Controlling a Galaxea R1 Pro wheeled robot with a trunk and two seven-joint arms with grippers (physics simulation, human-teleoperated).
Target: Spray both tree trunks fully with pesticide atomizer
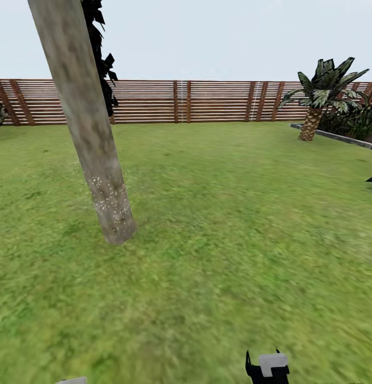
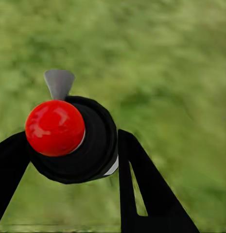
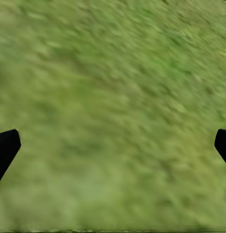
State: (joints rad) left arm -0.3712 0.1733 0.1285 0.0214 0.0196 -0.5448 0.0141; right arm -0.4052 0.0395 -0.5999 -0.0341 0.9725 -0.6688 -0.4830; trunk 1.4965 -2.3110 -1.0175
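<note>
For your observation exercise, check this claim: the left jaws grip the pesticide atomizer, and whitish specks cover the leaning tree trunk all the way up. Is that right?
Not quite. In the head view the specks of pesticide sit only on the lower part of the tree trunk; higher up it is bare. The left gripper does grip the pesticide atomizer.

Leaning mottled grey-brown tree trunk point(image 1: 84, 122) cut off at the head view's top, crown out of frame. Dark columnar tree point(image 1: 102, 58) half hidden behind it. Black-and-grey right gripper point(image 1: 268, 368) clipped by the bottom edge, jaw spacing unreadable there. Black cylindrical atomizer with red top point(image 2: 69, 138) seen end-on, body foreshortened, flanked by black fingers point(image 2: 142, 189) running off-frame. Blurred green lawn point(image 3: 113, 107) behind.
</note>
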